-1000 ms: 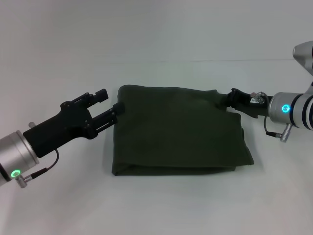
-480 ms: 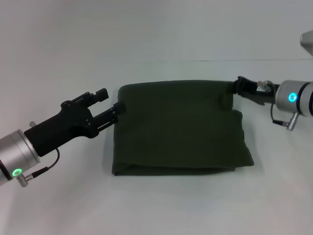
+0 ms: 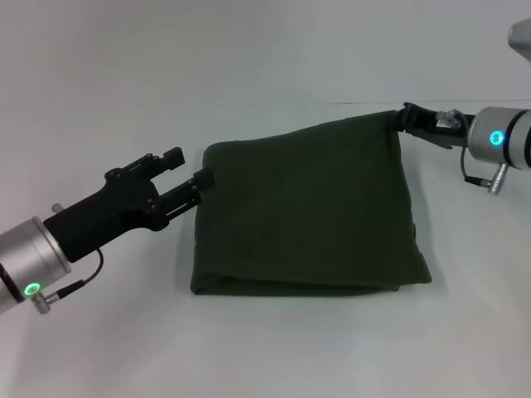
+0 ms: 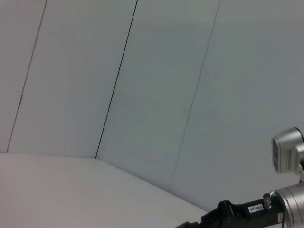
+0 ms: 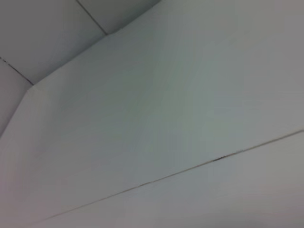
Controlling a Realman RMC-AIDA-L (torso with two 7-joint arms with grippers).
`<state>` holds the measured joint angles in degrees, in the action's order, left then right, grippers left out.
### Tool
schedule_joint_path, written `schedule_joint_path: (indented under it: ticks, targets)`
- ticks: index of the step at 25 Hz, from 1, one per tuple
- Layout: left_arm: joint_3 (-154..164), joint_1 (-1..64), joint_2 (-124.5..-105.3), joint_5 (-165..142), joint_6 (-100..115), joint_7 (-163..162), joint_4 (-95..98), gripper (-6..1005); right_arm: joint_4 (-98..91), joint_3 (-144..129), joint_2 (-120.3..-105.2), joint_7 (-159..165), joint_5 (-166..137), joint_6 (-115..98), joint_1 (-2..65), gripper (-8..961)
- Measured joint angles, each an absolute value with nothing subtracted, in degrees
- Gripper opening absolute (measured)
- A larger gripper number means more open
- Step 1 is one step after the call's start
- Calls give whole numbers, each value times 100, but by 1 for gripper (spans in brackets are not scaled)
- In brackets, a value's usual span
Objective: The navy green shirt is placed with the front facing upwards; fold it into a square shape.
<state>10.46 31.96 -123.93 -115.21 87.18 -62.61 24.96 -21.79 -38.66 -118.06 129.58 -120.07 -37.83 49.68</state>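
The navy green shirt lies folded as a dark green block in the middle of the white table in the head view. Its far right corner is lifted off the table, and my right gripper is shut on that corner. At the shirt's left side my left gripper is open, with one fingertip above the cloth's left edge just below the far left corner. The left wrist view shows only the right arm low against the wall. No cloth appears in the right wrist view.
The white table stretches all around the shirt. A pale wall rises behind it. Both wrist views show pale wall panels with thin dark seams.
My right gripper has risen and moved back, pulling the shirt's far right corner up off the table. The left arm has stayed where it was.
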Motion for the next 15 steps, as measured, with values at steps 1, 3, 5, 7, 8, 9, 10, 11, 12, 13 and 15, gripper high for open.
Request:
schedule_joint_path:
  ticks: [1,3,5,7,8,9,10,11,12,13,15]
  targets:
    - [1049,3200,-12393,-11521,8713,-6263,2496,676,-2166,-3867,-11817,12945,-12014,-3754,4984,46]
    - [1049,3204,-12393,-11521,8710,-6264,2496,675,-2149,-3867,-11841,12926,-12020,-3683,5001,50]
    - [1048,3206,-12393,-11521,8709,-6265,2496,675,-2144,-3868,-11861,12925,-12020,-3621,5006,54]
    - [1047,3207,-12393,-11521,8709,-6266,2496,675,-2141,-3867,-11870,12923,-12020,-3571,5007,58]
    - [1046,3210,-12393,-11521,8709,-6266,2496,675,-2140,-3868,-11874,12916,-12019,-3553,5008,60]
    - [1045,3213,-12393,-11521,8709,-6266,2496,675,-2140,-3867,-11877,12888,-12017,-3539,5010,62]
    - [1042,3214,-12393,-11521,8709,-6266,2495,676,-2139,-3867,-11882,12842,-12010,-3527,5012,64]
    - [1037,3216,-12393,-11521,8709,-6266,2482,676,-2139,-3867,-11887,12785,-12001,-3507,5015,66]
    - [1029,3216,-12393,-11521,8709,-6266,2460,676,-2138,-3867,-11892,12719,-11993,-3481,5018,68]
    - [1025,3216,-12393,-11521,8709,-6266,2444,676,-2140,-3867,-11900,12656,-11985,-3447,5021,70]
    - [1020,3217,-12393,-11521,8709,-6266,2409,676,-2172,-3867,-11911,12579,-11985,-3373,5026,74]
